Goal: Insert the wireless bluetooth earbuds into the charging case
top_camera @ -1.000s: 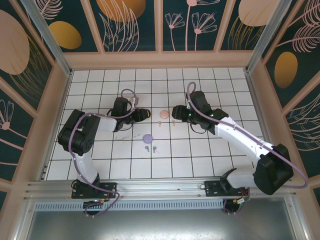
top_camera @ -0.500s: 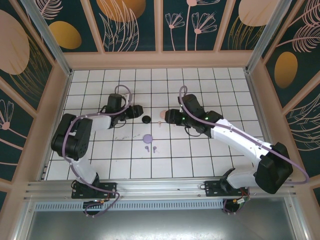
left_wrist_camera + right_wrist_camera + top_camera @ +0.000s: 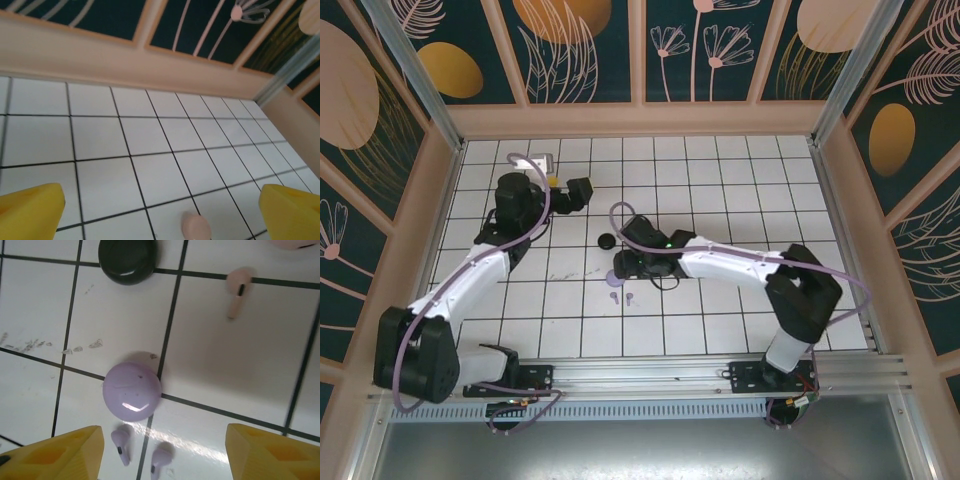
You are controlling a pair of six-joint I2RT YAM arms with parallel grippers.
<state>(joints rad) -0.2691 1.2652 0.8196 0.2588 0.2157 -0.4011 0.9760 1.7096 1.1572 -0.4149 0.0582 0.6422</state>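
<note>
While hovering low over the white tiled table (image 3: 720, 320), shows the right gripper (image 3: 164, 447) with yellow fingers (image 3: 55, 455) spread wide and nothing pinched between. Just beneath, on black-lined tiles: the round lilac case (image 3: 132, 391), with two lilac earbuds (image 3: 121, 441) lying loose just beside it, on the side nearer the fingers. Farther off, a black case (image 3: 127, 260) and one pale pink earbud (image 3: 237, 290), alone on a bare tile. Towards the back left, the left gripper (image 3: 160, 210), likewise splayed and empty, raised above the tiles with a pink case (image 3: 196, 226) below. All around, peach-framed wall panels (image 3: 730, 80) in dark teal with painted leaves and flowers; along the near edge, an aluminium rail (image 3: 640, 375).
</note>
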